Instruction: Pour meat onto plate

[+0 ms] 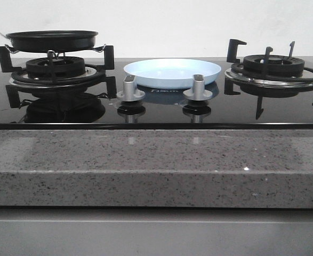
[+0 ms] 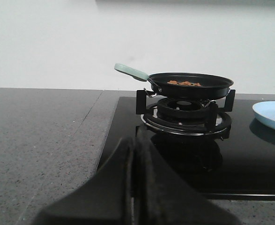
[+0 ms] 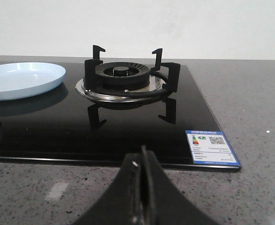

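I am keeping my left end effector pressed together over the stone table, just short of the cooktop's front edge. Ahead, the meat is lying in the frying pan on the left burner. My right end effector is also pressed together, facing the right burner; the plate is sitting beyond it, toward my left arm, with bare glass between.

Energy-rating label stuck at corner of black glass hob: blue border, coloured efficiency bars, QR code, rows of fine print too small to read. No other legible text.
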You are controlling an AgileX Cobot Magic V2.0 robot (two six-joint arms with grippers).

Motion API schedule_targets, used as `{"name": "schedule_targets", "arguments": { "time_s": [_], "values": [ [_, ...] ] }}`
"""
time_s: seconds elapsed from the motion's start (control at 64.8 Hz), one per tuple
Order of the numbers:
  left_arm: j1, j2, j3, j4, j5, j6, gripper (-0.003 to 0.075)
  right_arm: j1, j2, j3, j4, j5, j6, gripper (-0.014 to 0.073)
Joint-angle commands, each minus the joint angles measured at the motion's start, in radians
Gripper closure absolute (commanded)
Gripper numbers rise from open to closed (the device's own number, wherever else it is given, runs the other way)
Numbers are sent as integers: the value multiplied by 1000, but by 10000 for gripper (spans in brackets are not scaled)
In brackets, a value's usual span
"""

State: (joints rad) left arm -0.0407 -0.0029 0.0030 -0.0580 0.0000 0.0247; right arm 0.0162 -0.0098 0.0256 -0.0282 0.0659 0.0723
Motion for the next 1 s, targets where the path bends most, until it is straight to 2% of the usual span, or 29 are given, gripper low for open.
{"name": "schedule_targets", "arguments": {
  "time_s": [0.0,0.988],
  "values": [
    [2,-15,7,-8,-85,0,741,-7,-17,-5,-6,-79,-2,664],
    [2,-15,7,-8,-85,0,741,-7,-17,-5,-22,-46,-2,664]
  ]
}}
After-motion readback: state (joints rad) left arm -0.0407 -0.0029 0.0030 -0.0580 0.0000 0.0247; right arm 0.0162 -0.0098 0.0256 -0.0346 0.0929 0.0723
